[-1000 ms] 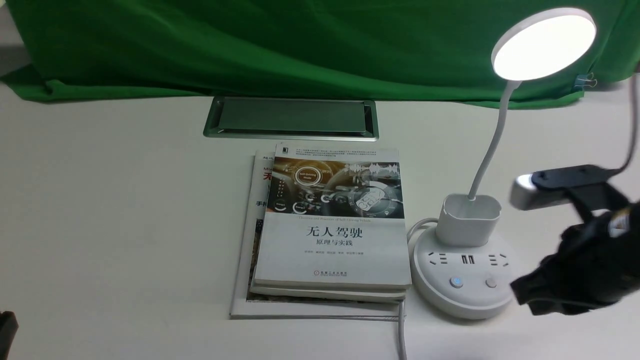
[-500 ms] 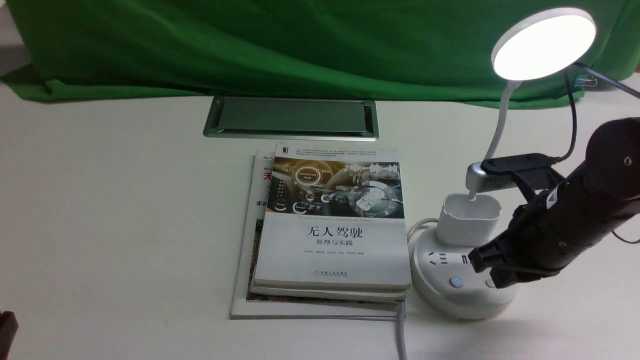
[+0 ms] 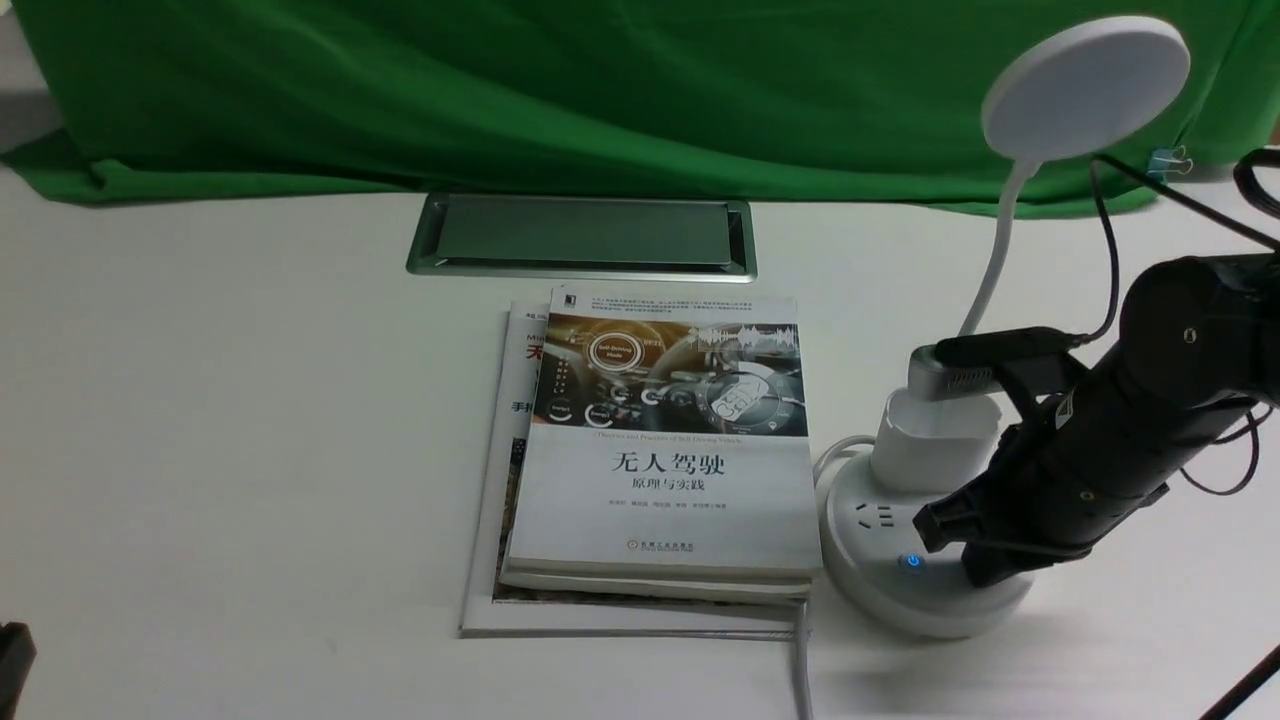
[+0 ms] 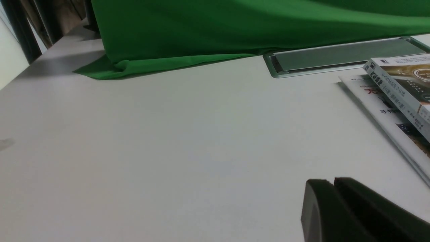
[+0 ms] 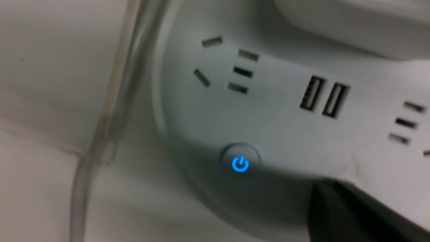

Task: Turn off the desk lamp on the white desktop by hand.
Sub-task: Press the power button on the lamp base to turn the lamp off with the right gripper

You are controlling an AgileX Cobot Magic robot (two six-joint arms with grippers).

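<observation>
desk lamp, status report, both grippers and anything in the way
Right gripper shut, down on the base of the desk lamp. Lamp head dark, blue power mark lit. Left gripper shut, off the lamp. Nothing seen blocking the right gripper.

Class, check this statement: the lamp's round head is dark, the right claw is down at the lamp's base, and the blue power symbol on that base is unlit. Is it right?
Not quite: the blue power symbol is lit, as the right wrist view shows. The lamp's round head is dark, and the right claw is down at the lamp's base.
</observation>
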